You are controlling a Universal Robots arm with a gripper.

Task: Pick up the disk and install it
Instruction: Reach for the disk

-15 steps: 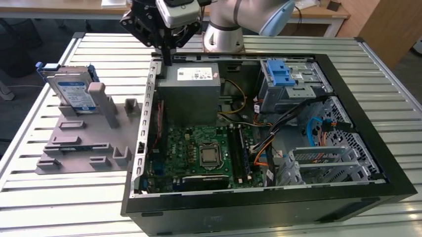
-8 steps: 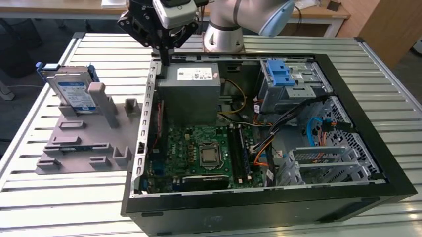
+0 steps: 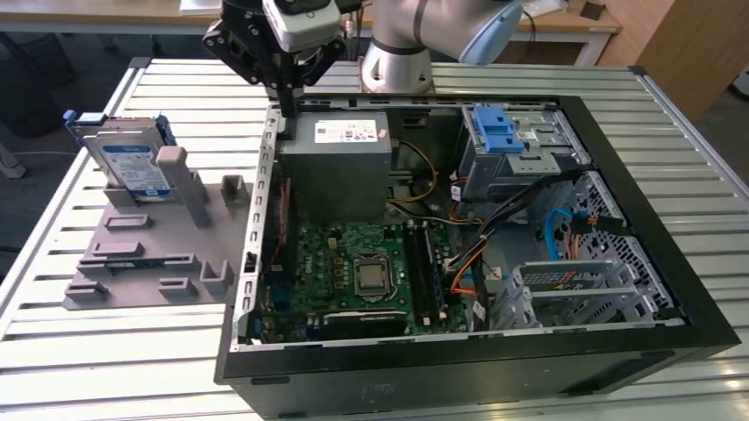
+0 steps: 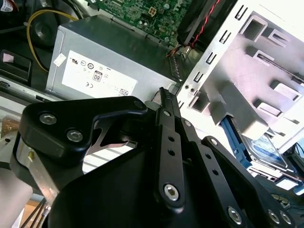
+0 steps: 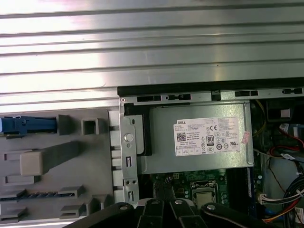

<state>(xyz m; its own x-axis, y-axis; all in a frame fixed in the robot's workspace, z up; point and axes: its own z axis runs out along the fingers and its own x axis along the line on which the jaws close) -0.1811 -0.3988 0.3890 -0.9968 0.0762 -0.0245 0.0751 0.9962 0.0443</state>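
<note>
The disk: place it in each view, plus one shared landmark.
Exterior view: the disk stands on the grey fixture, at the exterior view's left of the case.
Second wrist view: the disk shows beyond the fixture's posts.
First wrist view: the disk is edge-on, blue rail along the fixture's end.
Shared landmark: the white-stickered power supply box.

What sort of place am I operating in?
Probably a robotics lab bench for PC assembly: an open desktop computer case on a slatted metal table, a grey fixture holding the disk beside it.
</note>
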